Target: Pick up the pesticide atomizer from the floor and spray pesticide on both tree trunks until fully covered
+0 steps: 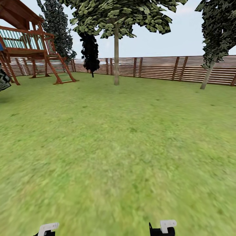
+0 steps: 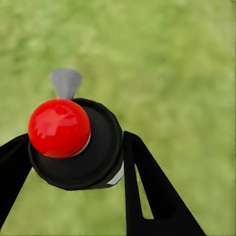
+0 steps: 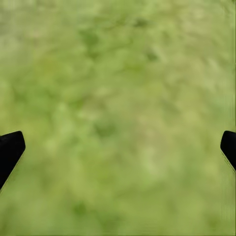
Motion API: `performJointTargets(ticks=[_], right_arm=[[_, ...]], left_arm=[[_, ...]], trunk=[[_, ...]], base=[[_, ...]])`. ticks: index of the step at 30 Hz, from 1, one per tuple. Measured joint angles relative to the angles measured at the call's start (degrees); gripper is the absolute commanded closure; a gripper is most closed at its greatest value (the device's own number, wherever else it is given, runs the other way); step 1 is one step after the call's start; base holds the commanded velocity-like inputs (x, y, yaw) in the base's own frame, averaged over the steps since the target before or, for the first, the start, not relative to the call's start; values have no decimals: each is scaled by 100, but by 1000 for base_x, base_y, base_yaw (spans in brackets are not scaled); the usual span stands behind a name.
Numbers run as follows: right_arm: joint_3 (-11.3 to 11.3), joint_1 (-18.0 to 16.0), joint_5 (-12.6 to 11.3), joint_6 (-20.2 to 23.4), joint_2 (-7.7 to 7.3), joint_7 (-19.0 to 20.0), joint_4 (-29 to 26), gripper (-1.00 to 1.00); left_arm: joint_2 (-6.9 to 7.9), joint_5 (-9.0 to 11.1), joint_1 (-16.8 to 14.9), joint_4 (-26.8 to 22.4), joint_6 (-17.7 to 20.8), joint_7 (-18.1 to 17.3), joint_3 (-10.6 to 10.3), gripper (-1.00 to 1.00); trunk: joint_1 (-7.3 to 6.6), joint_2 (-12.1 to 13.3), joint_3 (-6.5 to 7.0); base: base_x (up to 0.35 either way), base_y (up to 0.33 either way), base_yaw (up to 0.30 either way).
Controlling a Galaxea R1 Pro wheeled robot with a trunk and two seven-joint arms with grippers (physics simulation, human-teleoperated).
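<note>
- Pesticide atomizer [image 2: 73,145]: red top, dark body, clamped between the left gripper [image 2: 73,162] fingers, over grass.
- Right gripper [image 3: 118,147]: jaws spread wide, holding nothing.
- Trees: one trunk [image 1: 116,55] far centre, another [image 1: 207,74] far right, both by the fence [image 1: 157,67].
- Handling advice: drive close, keep the bottle upright, aim the nozzle at the trunk before spraying.

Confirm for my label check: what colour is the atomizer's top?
Red top on the pesticide atomizer; the left wrist view shows it best.
</note>
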Motion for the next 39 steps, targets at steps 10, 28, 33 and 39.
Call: performJointTargets(ticks=[10, 28, 33, 39], right_arm=[[-2, 0, 0, 0, 0, -8, 0, -100], [1, 0, 0, 0, 0, -8, 0, -100], [1, 0, 0, 0, 0, -8, 0, -100], [-2, 0, 0, 0, 0, -8, 0, -100]], left_arm=[[0, 0, -4, 0, 0, 0, 0, 100], [0, 0, -5, 0, 3, 0, 0, 100], [0, 0, -1, 0, 2, 0, 0, 100], [1, 0, -4, 0, 0, 0, 0, 100]], trunk=[[0, 0, 0], [0, 0, 0], [0, 0, 0], [0, 0, 0]], base=[[343, 0, 0], [343, 0, 0], [342, 0, 0], [343, 0, 0]])
